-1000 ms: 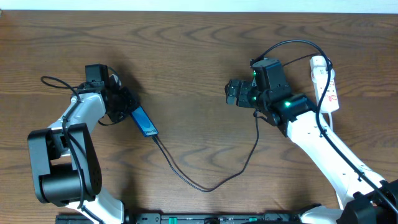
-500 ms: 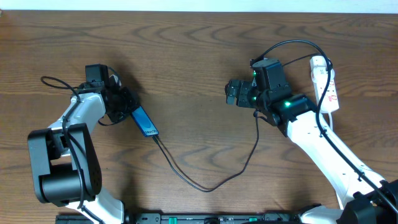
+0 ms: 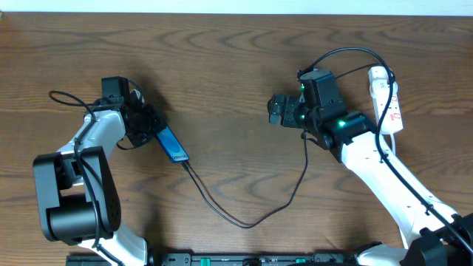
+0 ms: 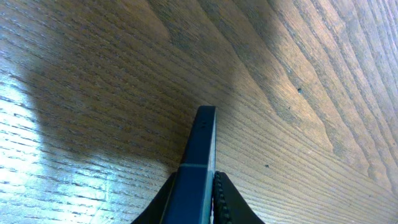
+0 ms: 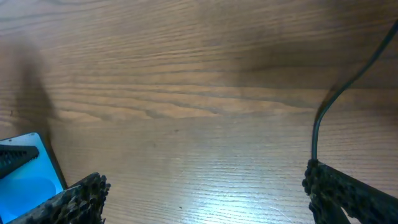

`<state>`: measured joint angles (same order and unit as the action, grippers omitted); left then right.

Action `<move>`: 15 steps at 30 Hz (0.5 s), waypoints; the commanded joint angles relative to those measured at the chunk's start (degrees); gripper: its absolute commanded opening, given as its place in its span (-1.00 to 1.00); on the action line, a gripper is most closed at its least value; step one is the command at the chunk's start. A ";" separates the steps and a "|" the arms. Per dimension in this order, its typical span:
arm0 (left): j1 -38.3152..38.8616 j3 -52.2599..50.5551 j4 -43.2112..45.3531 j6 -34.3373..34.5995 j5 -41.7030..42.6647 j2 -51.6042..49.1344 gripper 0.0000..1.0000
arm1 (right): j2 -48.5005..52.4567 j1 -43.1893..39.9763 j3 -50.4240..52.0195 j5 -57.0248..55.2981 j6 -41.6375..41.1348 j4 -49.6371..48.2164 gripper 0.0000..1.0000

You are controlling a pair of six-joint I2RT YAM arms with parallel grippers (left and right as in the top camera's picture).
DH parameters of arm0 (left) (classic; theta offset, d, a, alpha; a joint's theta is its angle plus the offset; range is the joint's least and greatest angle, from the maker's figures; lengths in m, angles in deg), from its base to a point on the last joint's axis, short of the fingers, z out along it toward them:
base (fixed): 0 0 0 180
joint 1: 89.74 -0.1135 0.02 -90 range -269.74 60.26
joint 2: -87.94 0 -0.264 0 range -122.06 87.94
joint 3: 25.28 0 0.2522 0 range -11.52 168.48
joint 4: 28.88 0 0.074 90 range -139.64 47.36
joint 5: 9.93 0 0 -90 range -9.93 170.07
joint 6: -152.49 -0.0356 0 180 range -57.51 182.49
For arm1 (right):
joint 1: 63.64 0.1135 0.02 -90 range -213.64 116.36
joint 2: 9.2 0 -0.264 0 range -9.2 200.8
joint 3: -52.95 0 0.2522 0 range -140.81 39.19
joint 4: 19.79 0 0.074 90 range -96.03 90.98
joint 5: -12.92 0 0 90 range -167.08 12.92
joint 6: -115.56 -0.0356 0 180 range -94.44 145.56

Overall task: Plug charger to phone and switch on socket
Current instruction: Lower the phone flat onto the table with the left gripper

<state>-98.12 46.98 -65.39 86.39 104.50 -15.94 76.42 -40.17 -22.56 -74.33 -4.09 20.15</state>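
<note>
The phone, black-edged with a light-blue screen, is held at an angle at the table's left. My left gripper is shut on its upper end. In the left wrist view the phone shows edge-on between the fingers. The charger cable meets the phone's lower end, sags toward the front, then rises under my right arm toward the socket, a white strip with red marks at the far right. My right gripper is wide open and empty, with the cable beside its right finger.
The phone's blue screen shows at the right wrist view's lower left. A black cable arcs from behind my right arm to the socket's far end. My left arm's base stands at the front left on the wooden table.
</note>
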 commanded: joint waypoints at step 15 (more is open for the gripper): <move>0.13 0.46 -0.42 -0.74 -0.70 1.11 -0.43 | -0.59 -0.13 -0.15 -0.92 0.59 0.00 0.99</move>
<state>-98.15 46.98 -65.45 86.24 104.10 -15.94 76.42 -40.17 -22.56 -74.33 -4.09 20.15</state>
